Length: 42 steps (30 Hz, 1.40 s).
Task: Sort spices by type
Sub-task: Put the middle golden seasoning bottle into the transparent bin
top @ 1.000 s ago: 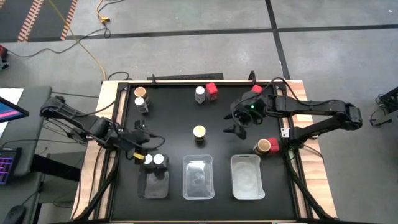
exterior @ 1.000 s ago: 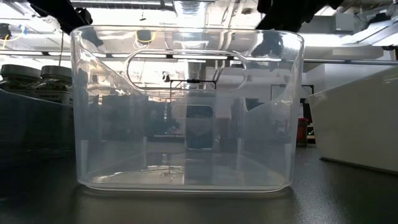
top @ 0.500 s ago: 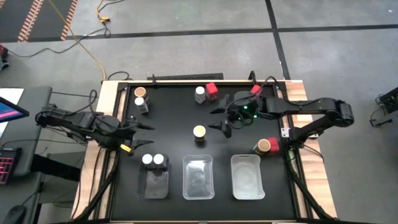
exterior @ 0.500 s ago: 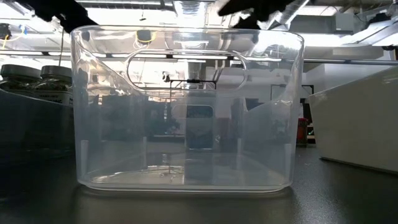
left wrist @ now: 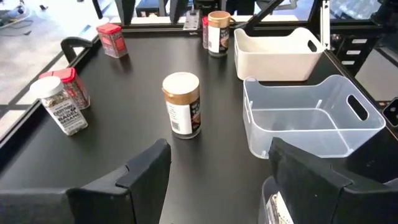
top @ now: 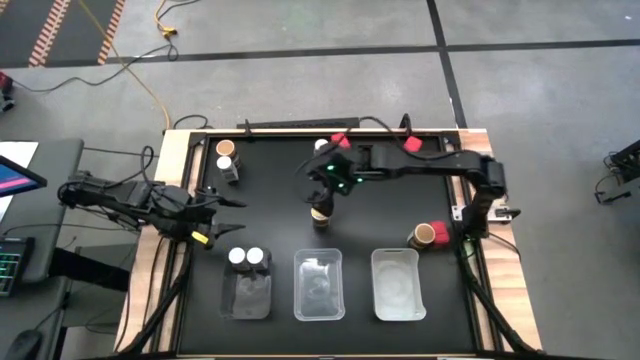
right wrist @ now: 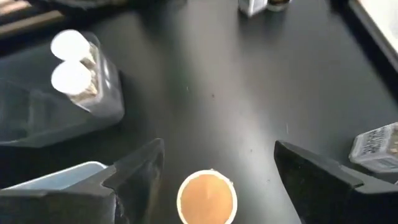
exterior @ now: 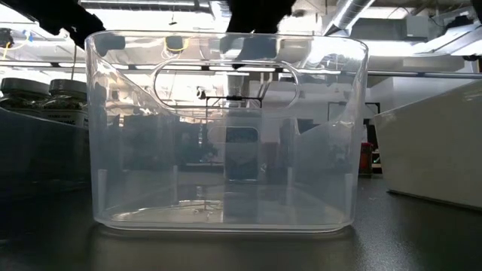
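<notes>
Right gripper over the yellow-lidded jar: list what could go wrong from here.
1. The right gripper hangs open over the small yellow-lidded jar; an off-centre close could tip it on the black table.
2. The white-capped jar lies near one finger and might get nudged.
3. The left clear plastic tray already holds two white-capped jars; dropping the jar there would mix types.

Robotics lab: concrete floor (top: 300,90), floor cables (top: 150,75), ceiling ducts (exterior: 354,11).
</notes>
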Available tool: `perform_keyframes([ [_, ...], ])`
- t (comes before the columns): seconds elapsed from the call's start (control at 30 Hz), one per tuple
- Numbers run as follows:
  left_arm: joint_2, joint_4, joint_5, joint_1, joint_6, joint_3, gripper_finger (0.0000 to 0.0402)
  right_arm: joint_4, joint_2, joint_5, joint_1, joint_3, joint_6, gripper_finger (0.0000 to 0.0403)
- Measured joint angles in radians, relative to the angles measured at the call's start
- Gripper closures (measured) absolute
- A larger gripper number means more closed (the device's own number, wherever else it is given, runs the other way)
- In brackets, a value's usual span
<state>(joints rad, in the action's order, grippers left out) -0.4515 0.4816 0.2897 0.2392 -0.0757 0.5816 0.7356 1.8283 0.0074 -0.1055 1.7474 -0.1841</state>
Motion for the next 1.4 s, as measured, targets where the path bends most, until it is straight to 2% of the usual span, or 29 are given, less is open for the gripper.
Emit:
perform_keyframes([
  [0.17,0.000,0.001,0.002,0.000,0.000,0.000,0.0141,0.050,0.074,0.000,0.009,0.065,-0.001,0.0073],
  [0.3,0.000,0.002,0.002,0.000,0.000,0.000,0.0141,0.031,0.076,0.000,0.014,0.080,-0.002,0.0073],
  [0.5,0.000,0.018,0.004,0.000,-0.027,0.000,0.0141,0.077,0.028,0.000,0.014,0.081,-0.002,0.0073],
  [0.67,-0.005,0.016,0.007,0.000,-0.144,0.000,0.0141,0.169,-0.018,0.000,0.014,0.081,-0.047,0.0074],
  [0.77,-0.019,-0.015,0.013,0.000,-0.195,0.000,0.0141,0.219,-0.057,0.002,0.021,0.080,-0.012,0.0078],
  [0.87,-0.054,-0.072,0.069,0.000,-0.225,0.000,0.0141,0.245,-0.120,0.048,0.033,0.063,0.036,0.0088],
  [1.03,-0.174,-0.105,0.188,-0.019,-0.253,0.057,0.0141,0.203,-0.326,0.072,0.048,-0.140,0.046,0.0116],
  [1.2,-0.335,-0.084,0.213,-0.100,-0.231,0.206,0.0146,0.124,-0.574,0.074,0.039,-0.418,-0.020,0.0127],
  [1.4,-0.503,0.058,0.214,-0.236,-0.275,0.434,0.0148,0.074,-0.783,0.075,0.017,-0.633,-0.104,0.0127],
])
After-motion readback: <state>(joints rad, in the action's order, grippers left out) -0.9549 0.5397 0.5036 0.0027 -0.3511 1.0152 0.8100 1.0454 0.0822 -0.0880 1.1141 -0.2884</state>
